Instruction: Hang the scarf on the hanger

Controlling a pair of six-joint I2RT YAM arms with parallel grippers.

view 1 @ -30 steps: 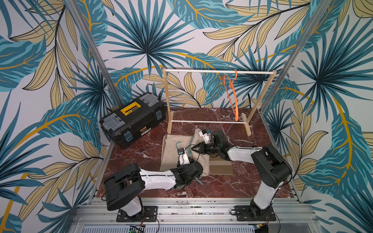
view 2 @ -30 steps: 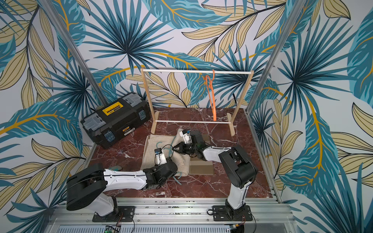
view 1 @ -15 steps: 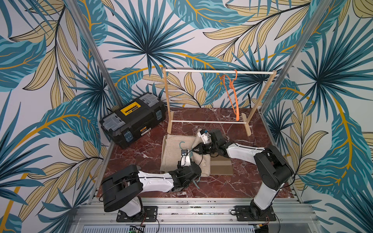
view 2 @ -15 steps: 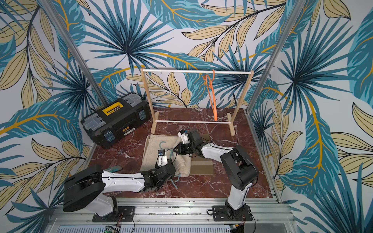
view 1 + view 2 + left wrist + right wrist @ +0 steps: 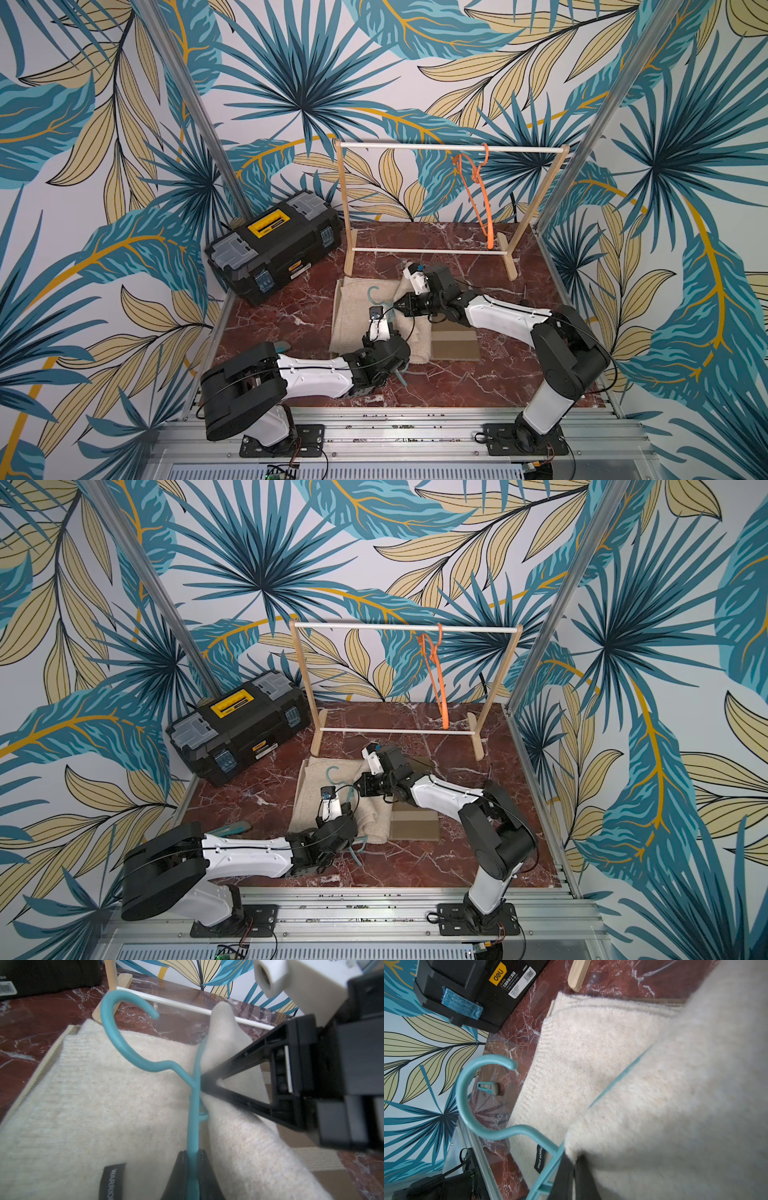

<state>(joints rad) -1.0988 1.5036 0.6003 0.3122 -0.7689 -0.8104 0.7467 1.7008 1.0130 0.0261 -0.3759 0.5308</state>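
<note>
Teal hanger [image 5: 192, 1126] lies on the cream scarf [image 5: 104, 1105], its long axis running from my base toward the wooden rack [image 5: 415, 147], the hook pointing left. My left gripper [image 5: 192, 1159], arm stretched low, is clamped on its bar. My right gripper [image 5: 203, 1083], just beside, pinches a raised scarf fold.

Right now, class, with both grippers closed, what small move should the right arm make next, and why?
Probably the right gripper should draw its pinched fold of scarf a little way across the teal hanger. The left gripper is clamped on the hanger's bar, holding it steady, while much of the scarf lies flat, not yet draped.
</note>
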